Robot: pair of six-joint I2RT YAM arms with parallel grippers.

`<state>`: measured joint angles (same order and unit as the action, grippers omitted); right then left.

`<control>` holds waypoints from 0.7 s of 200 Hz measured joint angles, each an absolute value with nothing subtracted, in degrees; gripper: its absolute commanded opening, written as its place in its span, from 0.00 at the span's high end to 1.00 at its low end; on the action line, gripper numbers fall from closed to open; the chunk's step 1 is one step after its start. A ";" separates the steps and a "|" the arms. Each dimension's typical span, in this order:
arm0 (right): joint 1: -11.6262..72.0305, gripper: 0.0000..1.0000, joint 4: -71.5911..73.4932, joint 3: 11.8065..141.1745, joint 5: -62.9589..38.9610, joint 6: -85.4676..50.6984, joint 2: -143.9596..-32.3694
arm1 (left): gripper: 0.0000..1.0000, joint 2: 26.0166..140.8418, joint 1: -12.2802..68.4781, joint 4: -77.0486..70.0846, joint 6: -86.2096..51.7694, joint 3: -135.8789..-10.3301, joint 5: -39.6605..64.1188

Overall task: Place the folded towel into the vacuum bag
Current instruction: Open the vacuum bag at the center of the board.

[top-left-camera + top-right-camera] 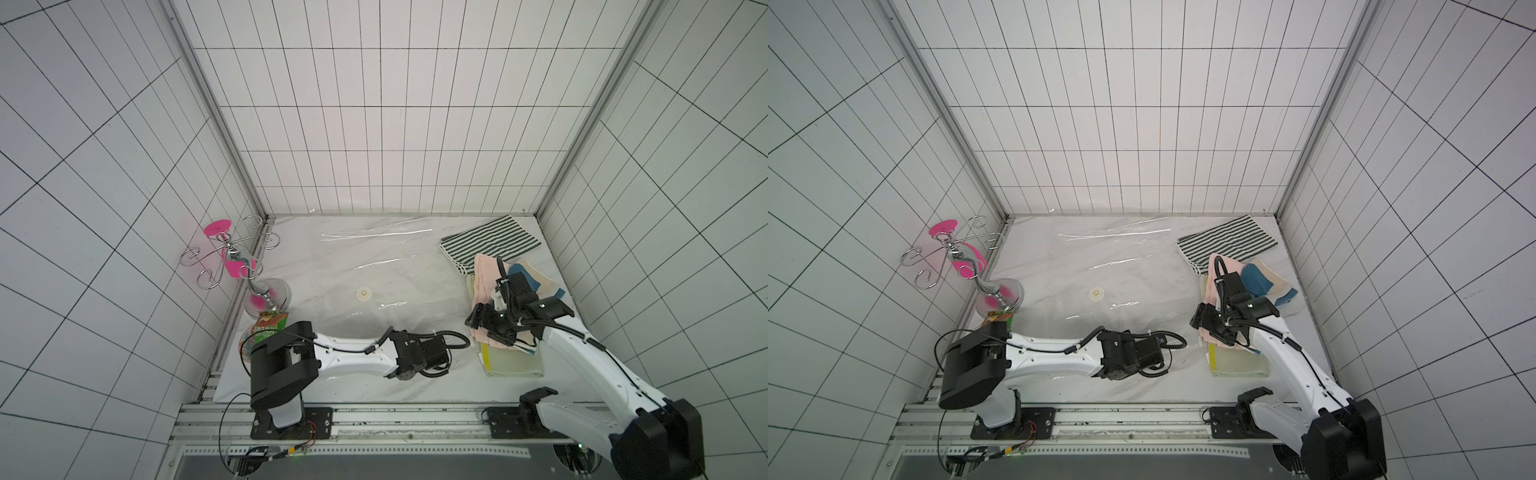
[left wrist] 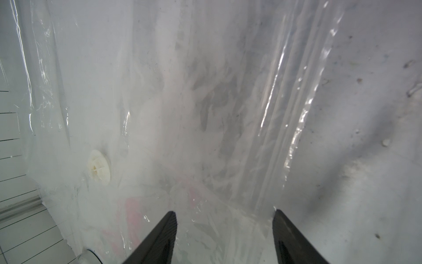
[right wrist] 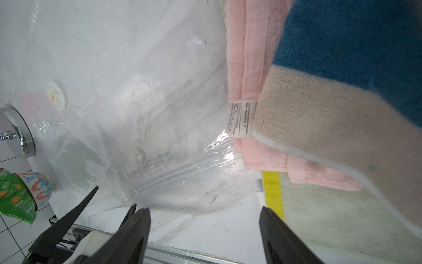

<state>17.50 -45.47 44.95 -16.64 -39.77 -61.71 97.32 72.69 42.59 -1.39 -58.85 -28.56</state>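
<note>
Vacuum bag (image 1: 374,266) spread on the worktop (image 1: 415,386), towel not yet inside

The clear bag covers the worktop's centre. At its 3 o'clock sits a towel pile (image 1: 515,361), with a blue-and-beige towel on top of the pink one. The left gripper (image 2: 225,211), jaws apart, straddles the bag's 6 o'clock edge and clamps nothing. The right gripper (image 3: 204,209) hangs wide open and empty beside the pile.

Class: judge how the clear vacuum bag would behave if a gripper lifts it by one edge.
Probably floppy: the vacuum bag lies flat with creases. Likely light, being thin film. Possibly slippery, given its glossy glare streaks.
</note>
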 measured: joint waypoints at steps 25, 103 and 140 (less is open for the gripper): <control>17.50 0.22 -45.08 44.73 -16.91 -39.77 -61.71 | 0.49 97.51 72.10 42.35 -1.10 -58.85 -28.29; 17.50 0.23 -43.75 43.94 -17.69 -39.94 -61.87 | 0.63 98.15 61.98 40.51 -1.87 -59.16 -17.58; 17.50 0.23 -42.94 43.94 -18.28 -40.05 -62.48 | 0.83 102.26 60.55 40.12 -0.69 -60.64 -17.34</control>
<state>17.50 -42.94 43.94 -18.28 -40.05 -62.48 102.26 60.55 40.12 -0.69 -60.64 -17.34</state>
